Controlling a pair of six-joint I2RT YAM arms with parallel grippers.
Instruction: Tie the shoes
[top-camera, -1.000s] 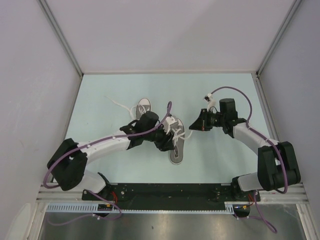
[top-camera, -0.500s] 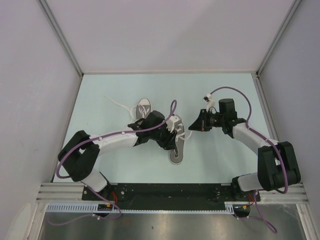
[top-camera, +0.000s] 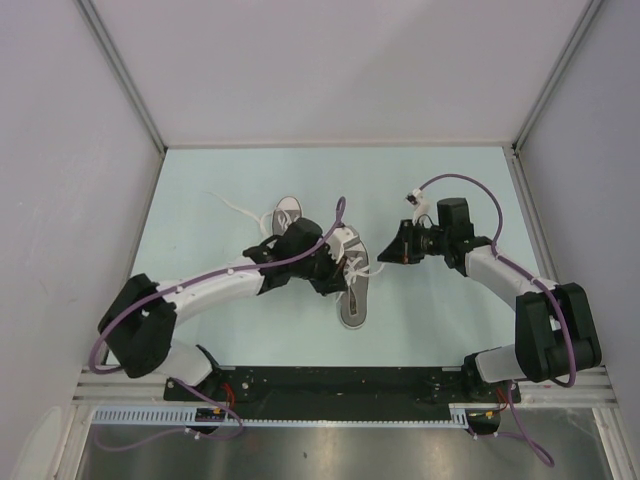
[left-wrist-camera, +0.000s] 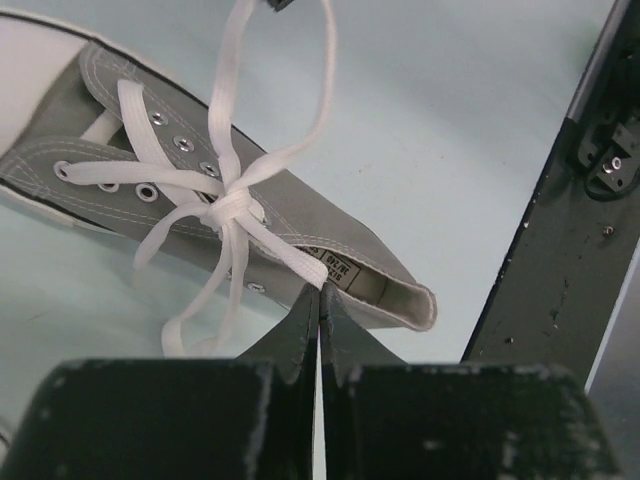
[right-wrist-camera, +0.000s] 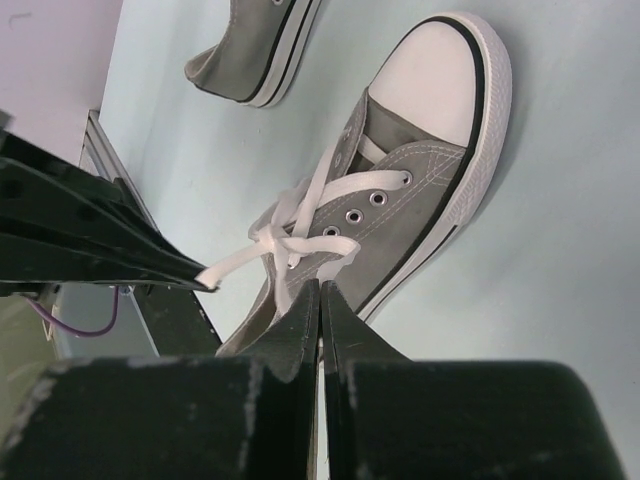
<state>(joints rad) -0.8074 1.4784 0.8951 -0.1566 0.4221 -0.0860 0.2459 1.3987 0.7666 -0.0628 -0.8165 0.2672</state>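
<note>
On the pale green desk (top-camera: 440, 320), near its middle, two grey sneakers (top-camera: 352, 308) are laid. The left fingers (left-wrist-camera: 292, 335) and right fingers (right-wrist-camera: 297, 325) are clamped on one sneaker's laces (left-wrist-camera: 225, 205), judged soft, light and slippery, best pinched near the ends.

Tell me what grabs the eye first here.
A grey sneaker lies mid-table, its white laces half knotted. The left hand is shut on one lace end; the right hand, also shut, seems to hold the raised loop. The second sneaker lies just beyond.
</note>
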